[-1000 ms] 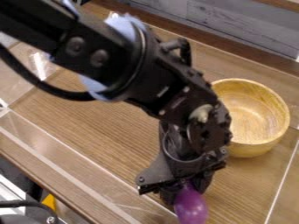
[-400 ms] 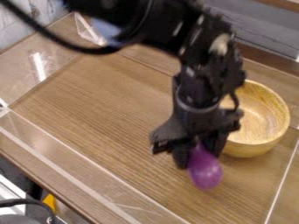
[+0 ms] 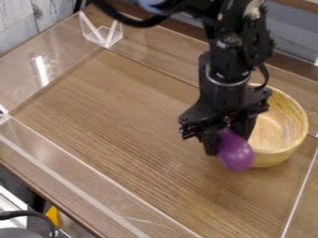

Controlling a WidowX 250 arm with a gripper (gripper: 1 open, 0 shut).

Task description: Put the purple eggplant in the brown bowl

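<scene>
A small glossy purple toy eggplant (image 3: 233, 152) hangs at a tilt from a black robot claw (image 3: 214, 133), which is pinched closed on its upper end, the rounded lower end pointing down toward the viewer. The eggplant appears in front of the near left side of a round, light tan wooden bowl (image 3: 291, 127), overlapping its outer wall in this view; whether the two touch cannot be told. The bowl stands at the right of a brown wooden tabletop (image 3: 106, 125), its far left part hidden behind the claw. The dark robot arm (image 3: 233, 42) reaches in from the top. At the upper left, near the table's far edge, is a whitish see-through object (image 3: 103, 31). Dark cables (image 3: 28, 220) and a bit of yellow (image 3: 52, 215) show at the lower left corner.
</scene>
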